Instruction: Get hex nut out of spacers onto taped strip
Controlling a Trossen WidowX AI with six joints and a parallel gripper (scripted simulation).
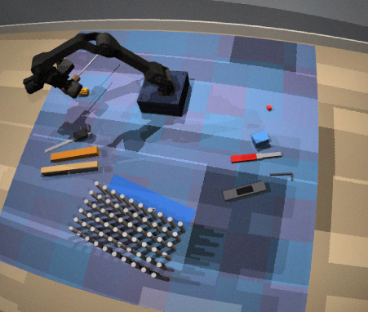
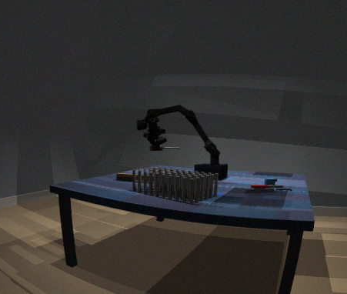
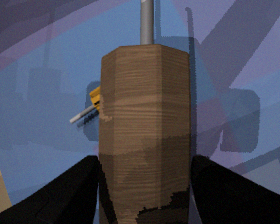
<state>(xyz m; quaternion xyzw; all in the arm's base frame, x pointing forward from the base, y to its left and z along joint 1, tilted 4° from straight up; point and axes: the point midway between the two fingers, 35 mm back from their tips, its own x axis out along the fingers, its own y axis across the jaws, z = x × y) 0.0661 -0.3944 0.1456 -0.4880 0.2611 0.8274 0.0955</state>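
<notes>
My gripper [image 1: 74, 82] [image 2: 155, 145] [image 3: 145, 165] is shut on the wooden handle [image 1: 76, 78] [image 2: 155, 148] [image 3: 145, 110] of the hook tool. It holds the tool high above the table's back left, well away from the field. The tool's thin metal rod [image 1: 89, 64] [image 2: 171, 148] [image 3: 147, 22] sticks out of the handle; its far end is cut off in the wrist view. The nut [image 1: 153, 209] shows as a tiny pale ring on the blue taped strip [image 1: 119, 183], close by the front row of spacers. The metal spacers [image 1: 139, 254] [image 2: 193, 188] all look upright.
A yellow screwdriver [image 1: 83, 91] [image 3: 95, 97] lies below the gripper. A black-handled tool [image 1: 82, 132], an orange bar [image 1: 74, 154] and a tan bar [image 1: 69, 168] lie left. A red-handled tool [image 1: 243, 158], blue block [image 1: 260, 139], hex key [image 1: 287, 173] and grey box [image 1: 258, 188] lie right.
</notes>
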